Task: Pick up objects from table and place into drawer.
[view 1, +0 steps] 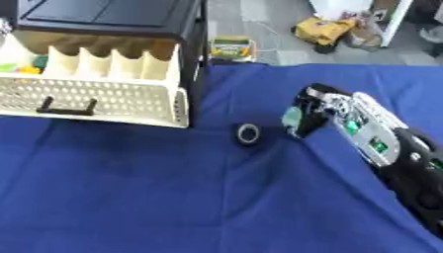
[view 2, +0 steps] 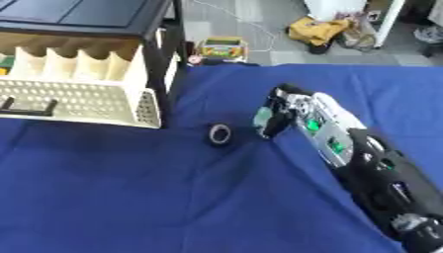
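Black roll of tape (view 1: pixel 248 134) standing on edge on the blue cloth (view 1: pixel 155 197), right of the pulled-out cream drawer (view 1: pixel 104 101) of the black cabinet (view 1: pixel 112 17). Right hand (view 1: pixel 303 116) just beside the roll, fingers curled downward, nothing visibly held. Left hand out of sight.
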Tool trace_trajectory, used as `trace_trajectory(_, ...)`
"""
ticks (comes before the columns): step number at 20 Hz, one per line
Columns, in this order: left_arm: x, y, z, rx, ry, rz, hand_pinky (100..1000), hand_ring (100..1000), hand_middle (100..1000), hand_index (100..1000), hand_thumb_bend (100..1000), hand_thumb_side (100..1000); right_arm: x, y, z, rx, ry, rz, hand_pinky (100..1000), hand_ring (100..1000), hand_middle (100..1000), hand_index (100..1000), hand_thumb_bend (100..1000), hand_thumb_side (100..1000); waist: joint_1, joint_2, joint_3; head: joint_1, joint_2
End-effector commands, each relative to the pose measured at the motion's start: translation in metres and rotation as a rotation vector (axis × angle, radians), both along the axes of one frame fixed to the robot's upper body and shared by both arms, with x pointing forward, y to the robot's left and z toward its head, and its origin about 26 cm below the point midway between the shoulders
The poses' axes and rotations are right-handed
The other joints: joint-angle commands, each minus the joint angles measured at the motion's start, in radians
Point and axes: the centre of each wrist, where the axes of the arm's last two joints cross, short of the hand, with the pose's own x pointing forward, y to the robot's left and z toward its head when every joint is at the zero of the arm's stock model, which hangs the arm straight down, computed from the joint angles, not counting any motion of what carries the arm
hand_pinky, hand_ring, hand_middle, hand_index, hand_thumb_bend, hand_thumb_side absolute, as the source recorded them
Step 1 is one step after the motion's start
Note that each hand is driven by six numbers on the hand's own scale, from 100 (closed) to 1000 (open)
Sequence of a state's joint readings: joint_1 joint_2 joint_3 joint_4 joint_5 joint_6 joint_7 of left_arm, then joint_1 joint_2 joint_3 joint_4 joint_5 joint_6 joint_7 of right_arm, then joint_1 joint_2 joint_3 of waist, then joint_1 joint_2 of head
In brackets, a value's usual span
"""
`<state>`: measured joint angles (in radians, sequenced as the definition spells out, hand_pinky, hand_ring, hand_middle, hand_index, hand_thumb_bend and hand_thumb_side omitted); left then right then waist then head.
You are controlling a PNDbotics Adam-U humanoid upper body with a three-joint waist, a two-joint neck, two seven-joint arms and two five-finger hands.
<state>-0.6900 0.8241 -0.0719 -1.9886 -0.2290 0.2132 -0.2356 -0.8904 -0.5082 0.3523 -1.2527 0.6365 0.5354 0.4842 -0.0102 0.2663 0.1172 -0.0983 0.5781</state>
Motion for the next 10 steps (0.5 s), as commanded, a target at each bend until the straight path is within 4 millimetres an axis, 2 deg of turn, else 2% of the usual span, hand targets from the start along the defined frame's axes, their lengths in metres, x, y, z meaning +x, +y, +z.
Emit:
trace_trajectory(1, -0.005, 0.001, 0.007, 0.008, -0.021, 0.004, 100, 100, 100, 712, 100, 593, -0.004, -0.003, 0.027, -0.004, -0.068, -0.001, 333, 522, 510, 637, 182, 143, 0.001, -0.025, -0.002, 0.004, -0.008)
trace_trajectory(6, -0.005, 0.001, 0.007, 0.008, -0.020, 0.003, 100, 100, 100, 712, 100, 594, -0.008, 0.000, 0.040, -0.006, -0.103, 0.007, 330, 519, 508, 634, 172, 159, -0.003, -0.029, -0.009, 0.007, -0.007)
trace_trajectory(10, -0.005, 0.001, 0.007, 0.010, -0.020, 0.003, 100, 100, 100, 712, 100, 592, -0.009, 0.001, 0.043, -0.009, -0.101, 0.004, 330, 521, 510, 614, 210, 167, -0.005, -0.029, -0.012, 0.008, -0.009)
